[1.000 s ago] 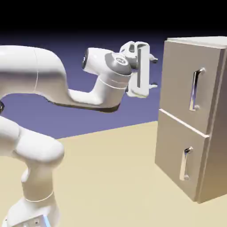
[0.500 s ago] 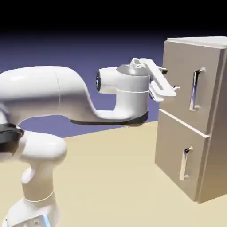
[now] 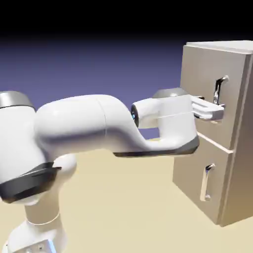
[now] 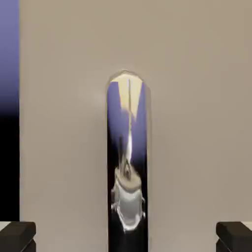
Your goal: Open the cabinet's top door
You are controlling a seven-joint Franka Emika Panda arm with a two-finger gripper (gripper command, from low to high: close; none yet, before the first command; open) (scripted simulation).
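The tall beige-grey boxy cabinet (image 3: pixel 232 148) stands on the sand-coloured desk (image 3: pixel 123 207) at the right side of the exterior view. Its two flat doors are stacked, and both lie flush with the front, so they are closed. The top door (image 3: pixel 197 84), a beige-grey rectangular panel, carries a long vertical silver bar handle (image 3: pixel 219 89) near its right edge. The shorter lower door (image 3: pixel 190 173) has a shorter silver handle (image 3: pixel 207 182).

The white robot arm (image 3: pixel 99 128) reaches horizontally from the left toward the top door. Its white two-finger hand (image 3: pixel 215 111) is at the lower part of the long handle and hides that part in the exterior view.

In the hand view, the long silver handle (image 4: pixel 127 162) runs vertically through the middle, against the beige door panel (image 4: pixel 197 123). The two dark grey fingertips (image 4: pixel 17 236) show in the bottom corners, well apart, one on each side of the bar and not touching it. So the hand is spread wide, with the handle between its fingers. A strip of blue-violet backdrop shows at the left edge.
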